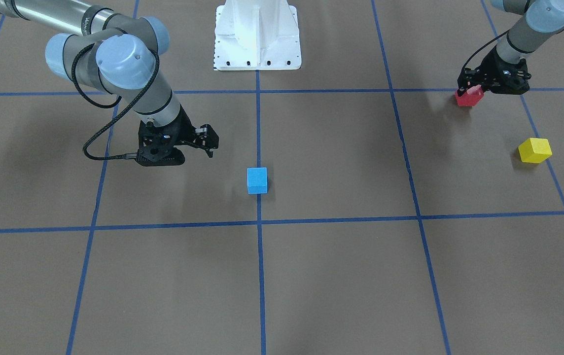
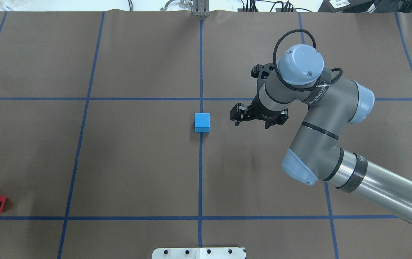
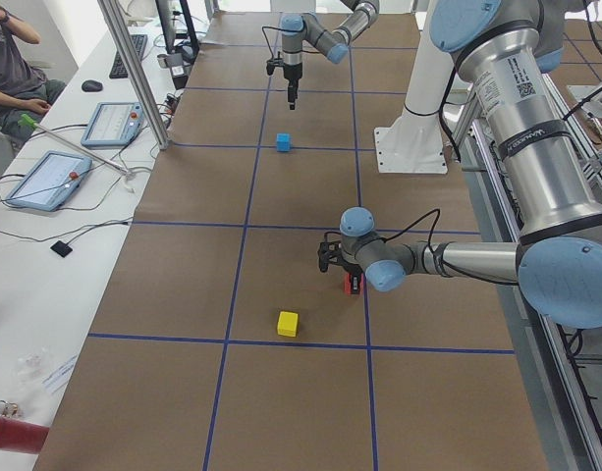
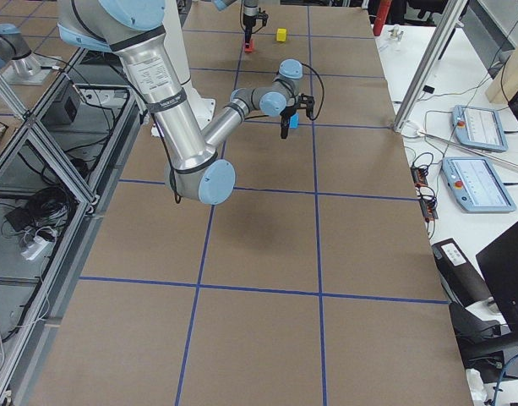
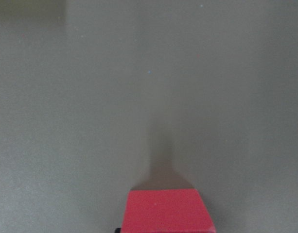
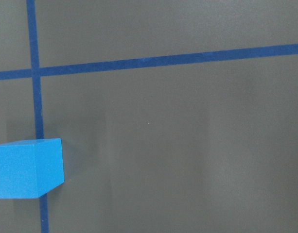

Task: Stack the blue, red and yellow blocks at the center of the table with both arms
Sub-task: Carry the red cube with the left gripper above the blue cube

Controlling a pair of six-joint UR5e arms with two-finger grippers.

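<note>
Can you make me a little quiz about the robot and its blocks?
1. True or false: nothing is on top of the blue block.
2. Which block is the left hand at? A: blue. B: red. C: yellow.
3. Fill in: the yellow block lies nearer to the robot's ____ hand.

Key:
1. True. It sits alone on a tape line.
2. B, the red block.
3. Left.
</note>
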